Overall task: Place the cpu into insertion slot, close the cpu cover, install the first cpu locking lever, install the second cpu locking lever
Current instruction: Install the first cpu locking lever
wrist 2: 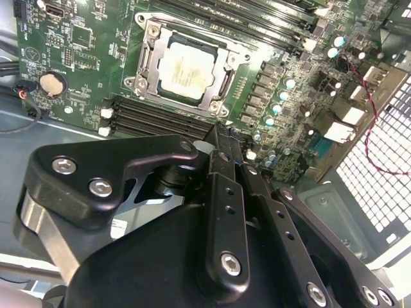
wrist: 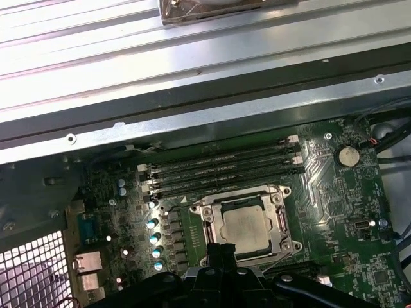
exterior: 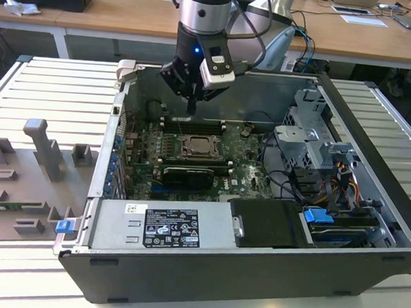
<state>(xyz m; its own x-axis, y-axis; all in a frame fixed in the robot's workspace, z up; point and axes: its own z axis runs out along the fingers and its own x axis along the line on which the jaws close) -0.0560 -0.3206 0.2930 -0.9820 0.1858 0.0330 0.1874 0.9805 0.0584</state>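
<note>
My hand (exterior: 192, 106) hangs closed and empty above the memory slots (wrist: 218, 168), just beside the insertion slot (wrist 2: 138, 83). The cpu (wrist 2: 183, 70) sits in that slot with the cpu cover (wrist: 280, 221) lying flat around it, so I judge the locking levers to be the work in hand. To do it well, I'd press the lever's end with the shut fingertips, low and slow, clear of the cpu's pale top. The levers are thin wires along the slot's edges, and I cannot tell whether either is latched. In the first wrist view the hand's body hides the slot's nearest edge.
</note>
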